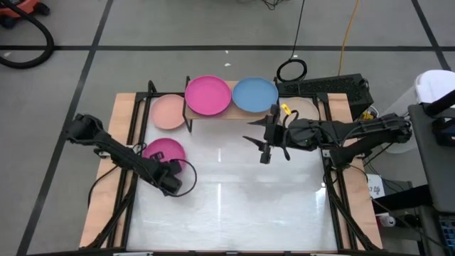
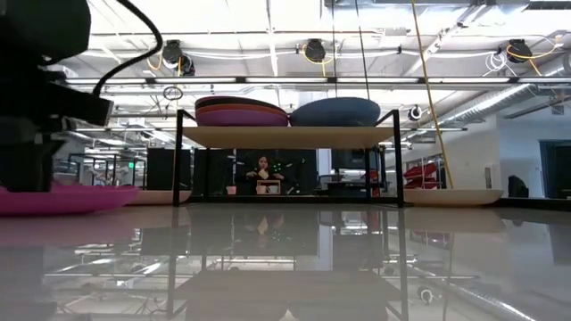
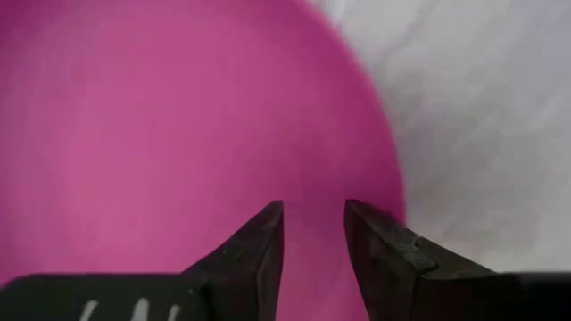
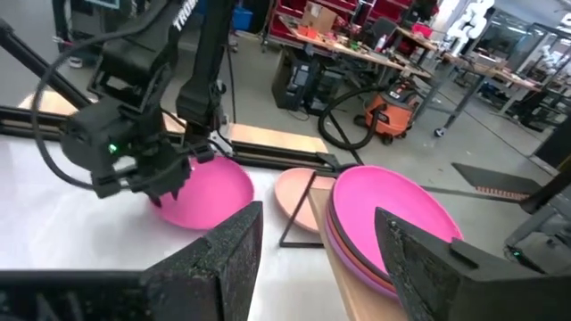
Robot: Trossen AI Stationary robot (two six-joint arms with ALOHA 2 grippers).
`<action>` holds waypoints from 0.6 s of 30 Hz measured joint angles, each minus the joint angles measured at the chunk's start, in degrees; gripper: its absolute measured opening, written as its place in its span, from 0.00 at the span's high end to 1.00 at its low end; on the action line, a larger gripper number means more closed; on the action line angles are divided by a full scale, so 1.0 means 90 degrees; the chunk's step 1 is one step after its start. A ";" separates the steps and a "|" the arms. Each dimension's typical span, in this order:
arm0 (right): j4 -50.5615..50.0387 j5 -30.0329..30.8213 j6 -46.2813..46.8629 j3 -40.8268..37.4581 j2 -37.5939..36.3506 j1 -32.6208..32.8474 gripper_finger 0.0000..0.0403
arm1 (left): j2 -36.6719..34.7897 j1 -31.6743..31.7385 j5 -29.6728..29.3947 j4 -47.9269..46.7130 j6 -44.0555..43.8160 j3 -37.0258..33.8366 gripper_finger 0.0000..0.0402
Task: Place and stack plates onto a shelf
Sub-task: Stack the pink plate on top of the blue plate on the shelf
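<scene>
A hot pink plate (image 1: 207, 94) tops a stack on the left half of the light-wood shelf (image 1: 232, 112); a purple rim (image 4: 357, 267) shows beneath it. The blue plate (image 1: 254, 94) lies on the shelf's right half. On the table rest the light pink plate (image 1: 167, 112) left of the shelf, a beige plate (image 2: 451, 196) right of it, and the magenta plate (image 1: 162, 149). My left gripper (image 3: 312, 214) is over the magenta plate's near-right part, its fingers slightly apart. My right gripper (image 1: 257, 148) hangs open and holds nothing, in front of the shelf. My left gripper comes slanting down at the magenta plate (image 3: 178, 134) from the table's left side, fingertips (image 3: 272, 218) over its inner surface close to the rim. Whether they touch the plate I cannot tell. The plate lies flat on the table.
Black rails (image 1: 131, 128) and wooden strips run along the table's left and right sides. A black cable coil (image 1: 291, 70) and a dark bar lie behind the shelf. The white tabletop (image 1: 227, 206) lies toward the near edge.
</scene>
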 joint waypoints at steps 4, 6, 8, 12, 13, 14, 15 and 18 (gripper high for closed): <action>-0.0012 0.0002 0.0002 0.0000 0.0017 0.0000 0.51 | -0.0011 0.0018 0.0361 0.0068 0.0306 0.0008 0.69; -0.0002 0.0001 0.0002 0.0000 0.0015 0.0000 0.51 | -0.0087 0.0032 0.0371 -0.0084 0.0421 0.0128 0.69; 0.0000 0.0002 0.0002 0.0000 0.0012 0.0000 0.51 | -0.0147 0.0034 0.0331 -0.0341 0.0481 0.0388 0.69; 0.0000 0.0002 0.0060 0.0000 0.0015 0.0000 0.51 | -0.0149 0.0000 0.0224 -0.0907 0.0528 0.1106 0.68; 0.0000 0.0001 0.0084 0.0000 0.0015 0.0000 0.51 | -0.0149 -0.0045 0.0204 -0.0907 0.0535 0.1254 0.68; 0.0000 0.0002 0.0103 0.0000 0.0015 0.0000 0.51 | -0.0149 -0.0093 0.0198 -0.0893 0.0581 0.1378 0.68; -0.0002 0.0002 0.0114 0.0000 0.0015 0.0000 0.51 | -0.0147 -0.0160 0.0205 -0.0844 0.0666 0.1459 0.68; -0.0014 0.0000 0.0160 0.0000 0.0015 0.0010 0.51 | -0.0146 -0.0365 0.0188 -0.0508 0.0880 0.1488 0.68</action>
